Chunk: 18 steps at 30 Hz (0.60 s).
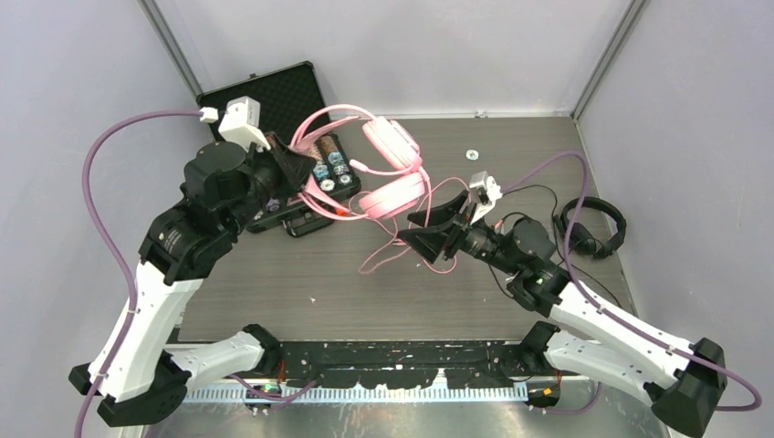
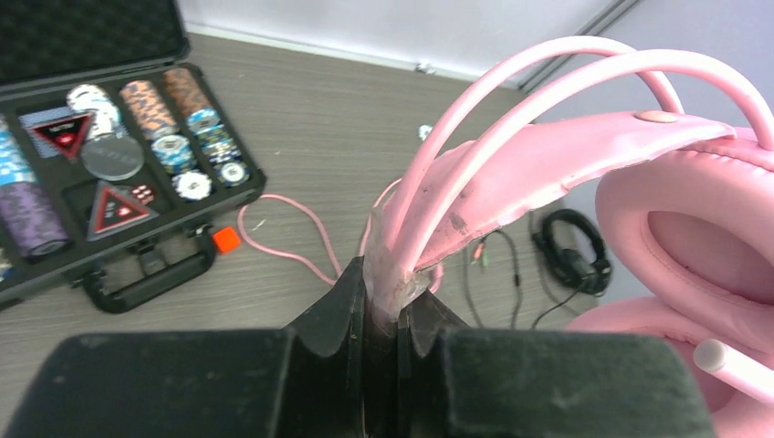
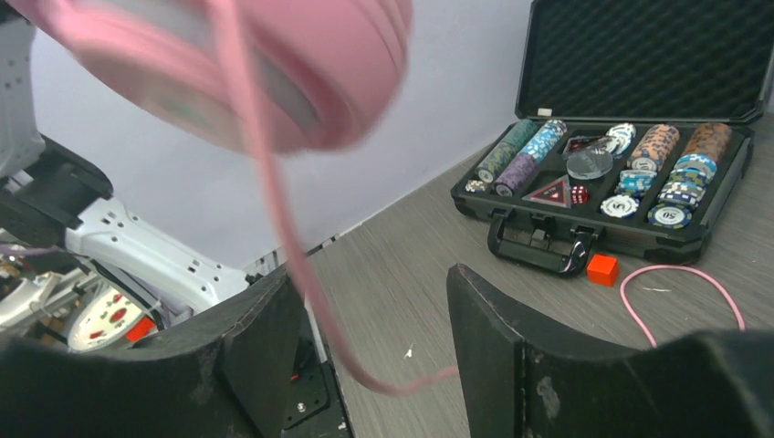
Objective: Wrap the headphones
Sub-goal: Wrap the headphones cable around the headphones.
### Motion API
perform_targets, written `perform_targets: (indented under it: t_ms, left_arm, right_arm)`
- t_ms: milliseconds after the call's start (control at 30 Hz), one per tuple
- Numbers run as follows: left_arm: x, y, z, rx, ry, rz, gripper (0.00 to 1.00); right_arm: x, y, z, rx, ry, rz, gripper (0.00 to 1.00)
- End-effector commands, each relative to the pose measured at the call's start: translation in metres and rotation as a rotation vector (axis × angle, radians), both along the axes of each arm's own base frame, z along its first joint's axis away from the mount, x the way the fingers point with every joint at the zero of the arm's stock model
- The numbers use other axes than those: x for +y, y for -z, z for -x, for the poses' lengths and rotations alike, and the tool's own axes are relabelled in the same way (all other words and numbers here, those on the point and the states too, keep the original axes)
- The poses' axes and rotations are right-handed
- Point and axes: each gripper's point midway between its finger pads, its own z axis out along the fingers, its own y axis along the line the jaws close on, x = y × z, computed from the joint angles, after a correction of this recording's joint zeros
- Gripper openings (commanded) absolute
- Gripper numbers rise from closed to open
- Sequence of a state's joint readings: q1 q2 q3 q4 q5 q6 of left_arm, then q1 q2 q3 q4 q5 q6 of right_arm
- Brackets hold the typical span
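Left end effector (image 2: pixel 383 306): jaws closed tight on the headband (image 2: pixel 548 160) of the pink headset (image 1: pixel 392 169). The set is held off the surface (image 1: pixel 365 292). From the jaws the band rises and arches away towards the right arm, with the ear cups at its far end.

Right end effector (image 3: pixel 370 274): jaws stand wide, nothing clamped. One cup (image 3: pixel 301 73) hangs directly above it, blurred in the wrist view. The pink cable (image 3: pixel 274 210) drops from that cup and passes down through the open gap, nearer one finger than the other. Contact with that finger cannot be confirmed.

Governing relation: the cable's long axis runs top to bottom through the right jaws, then trails in loose loops on the surface below and beyond. The right arm is nearer to it; the left is occupied as holder.

Judgement: the wrap is not yet begun, and the right jaws need only close to take the cable.

Black headset (image 1: pixel 593 226): on the surface, well apart, outboard of the right end effector, untouched.

Open chip case (image 1: pixel 274 100): beside the left end effector; no part in the task
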<state>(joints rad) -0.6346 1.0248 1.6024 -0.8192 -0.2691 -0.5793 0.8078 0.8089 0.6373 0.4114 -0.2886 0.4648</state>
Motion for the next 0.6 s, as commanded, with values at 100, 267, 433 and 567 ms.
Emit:
perform_targets:
  t_ms: [100, 267, 433, 567]
  left_arm:
    - [-0.02, -0.072, 0.01, -0.146, 0.077, 0.334, 0.0]
    - [-0.031, -0.076, 0.011, -0.129, 0.115, 0.396, 0.0]
    - [-0.04, -0.077, 0.011, -0.119, 0.146, 0.455, 0.0]
    - [-0.043, -0.079, 0.012, -0.115, 0.158, 0.473, 0.0]
  right_arm:
    - [0.014, -0.004, 0.003, -0.126, -0.042, -0.062, 0.57]
    - [0.022, 0.008, 0.002, -0.132, -0.043, -0.088, 0.57]
    - [0.034, 0.017, 0.004, -0.177, -0.032, -0.08, 0.6]
    - [0.036, 0.024, 0.002, -0.199, -0.019, -0.082, 0.57]
